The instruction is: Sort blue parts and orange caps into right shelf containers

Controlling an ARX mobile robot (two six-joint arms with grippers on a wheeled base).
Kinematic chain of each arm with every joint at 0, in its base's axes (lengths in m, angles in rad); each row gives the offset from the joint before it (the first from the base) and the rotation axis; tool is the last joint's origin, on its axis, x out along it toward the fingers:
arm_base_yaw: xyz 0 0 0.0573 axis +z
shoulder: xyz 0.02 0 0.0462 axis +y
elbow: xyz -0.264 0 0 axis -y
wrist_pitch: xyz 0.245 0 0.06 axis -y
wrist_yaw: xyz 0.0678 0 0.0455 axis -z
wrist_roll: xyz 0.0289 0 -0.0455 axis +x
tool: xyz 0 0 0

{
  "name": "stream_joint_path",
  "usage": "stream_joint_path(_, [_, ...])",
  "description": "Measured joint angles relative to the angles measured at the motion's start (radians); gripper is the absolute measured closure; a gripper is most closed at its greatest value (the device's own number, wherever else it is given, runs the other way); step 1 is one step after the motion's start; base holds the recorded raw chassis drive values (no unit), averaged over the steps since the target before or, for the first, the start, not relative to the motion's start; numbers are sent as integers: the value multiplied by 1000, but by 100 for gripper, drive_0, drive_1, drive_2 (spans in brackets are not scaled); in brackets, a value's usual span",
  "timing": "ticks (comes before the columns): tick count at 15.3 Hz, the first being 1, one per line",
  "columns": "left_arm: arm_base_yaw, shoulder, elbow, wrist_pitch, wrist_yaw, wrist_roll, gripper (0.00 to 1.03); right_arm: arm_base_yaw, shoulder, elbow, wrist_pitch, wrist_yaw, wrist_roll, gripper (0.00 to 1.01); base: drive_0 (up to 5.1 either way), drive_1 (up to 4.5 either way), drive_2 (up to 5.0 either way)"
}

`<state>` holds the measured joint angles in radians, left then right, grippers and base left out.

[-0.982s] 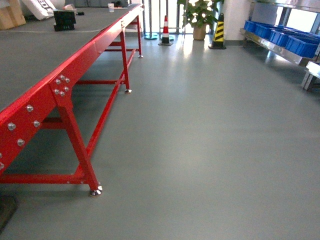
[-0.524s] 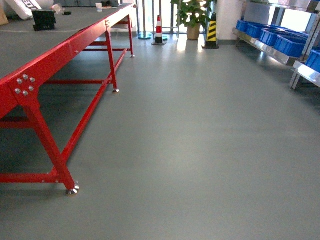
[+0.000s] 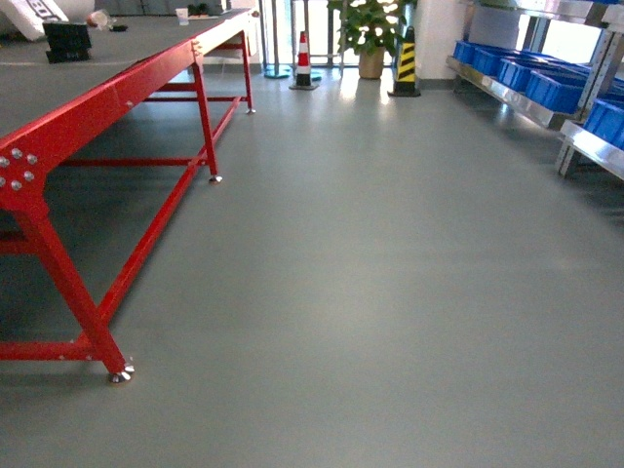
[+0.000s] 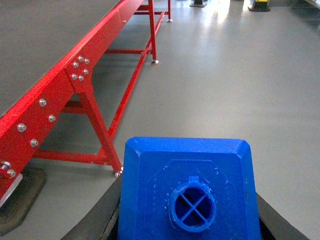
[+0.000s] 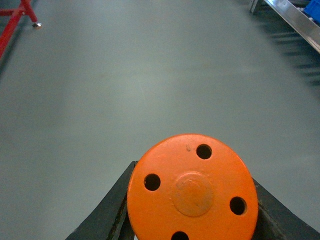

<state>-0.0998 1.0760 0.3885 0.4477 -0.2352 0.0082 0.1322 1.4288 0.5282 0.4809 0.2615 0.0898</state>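
In the left wrist view a bright blue part with a round knob facing the camera fills the lower middle, and my left gripper is shut on it, dark fingers at both sides. In the right wrist view an orange cap shows its flat holed top, with my right gripper shut on it. Both hang above the grey floor. The shelf with blue containers runs along the far right of the head view. Neither gripper shows in the head view.
A long red-framed table lines the left side, its foot near the front; a black box sits on it. A traffic cone, potted plant and yellow-black post stand at the back. Grey floor lies between.
The head view has swung right: the red table slid toward the left edge, and the shelf with its blue containers has come further into view on the right.
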Motion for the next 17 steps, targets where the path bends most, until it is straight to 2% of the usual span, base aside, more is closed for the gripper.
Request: stream_joint_path(17, [0, 5, 0, 0, 0, 0, 58, 0, 3, 4, -5, 0, 0, 58, -4, 429, -437])
